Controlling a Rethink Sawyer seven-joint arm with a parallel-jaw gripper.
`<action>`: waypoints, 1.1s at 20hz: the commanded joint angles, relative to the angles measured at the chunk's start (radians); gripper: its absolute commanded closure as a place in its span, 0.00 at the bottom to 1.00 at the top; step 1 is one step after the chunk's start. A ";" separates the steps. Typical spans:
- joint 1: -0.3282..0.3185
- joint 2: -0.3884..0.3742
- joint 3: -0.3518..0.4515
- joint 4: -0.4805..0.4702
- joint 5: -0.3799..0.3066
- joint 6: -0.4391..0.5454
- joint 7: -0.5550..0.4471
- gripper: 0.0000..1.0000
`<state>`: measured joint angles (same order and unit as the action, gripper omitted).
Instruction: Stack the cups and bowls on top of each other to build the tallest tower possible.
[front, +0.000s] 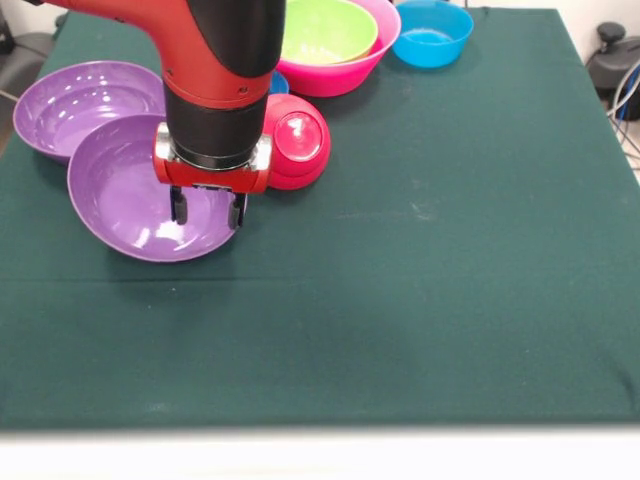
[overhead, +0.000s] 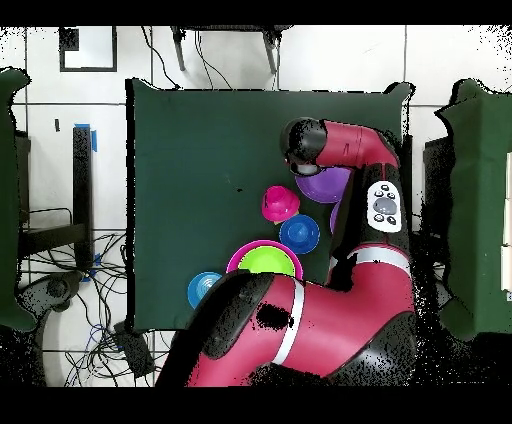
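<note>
My gripper (front: 208, 208) hangs open astride the nearer purple bowl's right rim, one finger inside and one outside, holding nothing. A second purple bowl (front: 70, 100) lies behind it, the two rims overlapping. A small crimson bowl (front: 298, 140) sits dome-up just right of the gripper. The lime green bowl (front: 325, 28) is nested in the big pink bowl (front: 345, 72). A dark blue bowl (front: 279, 83) peeks out behind the arm. In the overhead view the arm holds the gripper above a purple bowl (overhead: 325, 185). The cups and a tower are out of view.
A light blue bowl (front: 432, 35) stands at the back right of the green cloth (front: 450, 250). In the overhead view the crimson bowl (overhead: 280, 203), dark blue bowl (overhead: 299, 233), lime green bowl (overhead: 265, 262) and light blue bowl (overhead: 203, 288) run in a bent curve.
</note>
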<state>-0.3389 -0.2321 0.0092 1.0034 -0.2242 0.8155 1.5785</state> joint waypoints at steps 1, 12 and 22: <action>-0.006 0.054 0.099 0.014 0.009 0.059 -0.026 0.00; 0.012 0.031 0.101 0.031 0.026 0.081 -0.019 0.00; 0.023 0.029 0.097 0.029 0.038 0.086 -0.007 0.00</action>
<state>-0.3374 -0.2310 0.0094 1.0036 -0.2008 0.8158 1.5785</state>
